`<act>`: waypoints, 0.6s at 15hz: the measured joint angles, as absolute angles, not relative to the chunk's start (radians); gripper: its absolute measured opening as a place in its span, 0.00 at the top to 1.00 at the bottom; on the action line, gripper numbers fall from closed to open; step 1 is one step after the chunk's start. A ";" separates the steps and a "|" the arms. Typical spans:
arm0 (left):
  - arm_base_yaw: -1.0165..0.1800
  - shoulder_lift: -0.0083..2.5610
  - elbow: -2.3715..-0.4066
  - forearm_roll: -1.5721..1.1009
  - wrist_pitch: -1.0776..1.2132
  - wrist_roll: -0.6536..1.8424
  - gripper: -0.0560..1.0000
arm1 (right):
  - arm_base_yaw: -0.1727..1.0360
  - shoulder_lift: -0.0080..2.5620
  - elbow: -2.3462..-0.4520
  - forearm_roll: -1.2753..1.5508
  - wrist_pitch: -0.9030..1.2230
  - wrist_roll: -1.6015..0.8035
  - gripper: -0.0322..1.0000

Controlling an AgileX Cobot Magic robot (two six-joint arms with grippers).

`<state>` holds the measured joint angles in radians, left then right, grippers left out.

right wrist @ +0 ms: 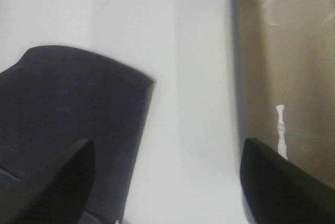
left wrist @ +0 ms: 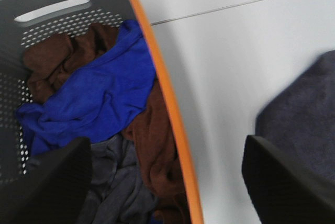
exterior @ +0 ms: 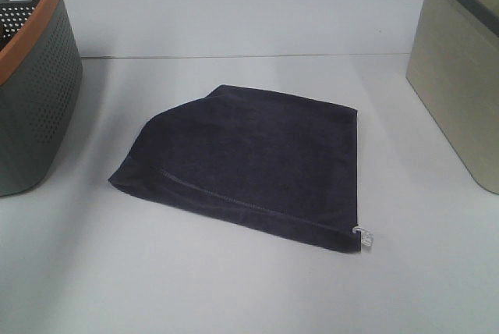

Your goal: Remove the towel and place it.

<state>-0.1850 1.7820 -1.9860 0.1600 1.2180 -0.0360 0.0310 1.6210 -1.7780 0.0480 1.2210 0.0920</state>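
Note:
The dark navy towel (exterior: 245, 162) lies folded flat on the white table, its stitched hem toward the front and a small white tag (exterior: 364, 236) at its front right corner. It also shows in the left wrist view (left wrist: 306, 114) and the right wrist view (right wrist: 68, 114). Neither arm appears in the exterior high view. My left gripper (left wrist: 167, 182) is open and empty, hovering over the rim of the grey basket (left wrist: 162, 93). My right gripper (right wrist: 167, 182) is open and empty, above the table between the towel and the beige bin (right wrist: 285, 72).
The grey perforated basket with an orange rim (exterior: 31, 76) stands at the left and holds blue, brown and grey cloths (left wrist: 99, 93). The beige bin with a dark rim (exterior: 460, 69) stands at the right. The white table (exterior: 234, 287) has bare surface around the towel.

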 joint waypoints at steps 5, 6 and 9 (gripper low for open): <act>-0.023 1.528 -1.701 0.052 1.218 -0.023 0.25 | -0.012 1.339 -1.496 0.053 1.222 0.061 0.23; -0.019 1.460 -1.639 0.052 1.218 -0.021 0.25 | -0.012 1.264 -1.424 0.057 1.223 0.065 0.23; -0.019 1.231 -1.419 0.052 1.217 -0.021 0.25 | -0.012 1.045 -1.228 0.083 1.223 0.074 0.23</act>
<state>-0.0190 1.2310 -1.4190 0.0520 1.2170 -0.0210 -0.0120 1.0450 -1.2280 0.0830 1.2230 0.0740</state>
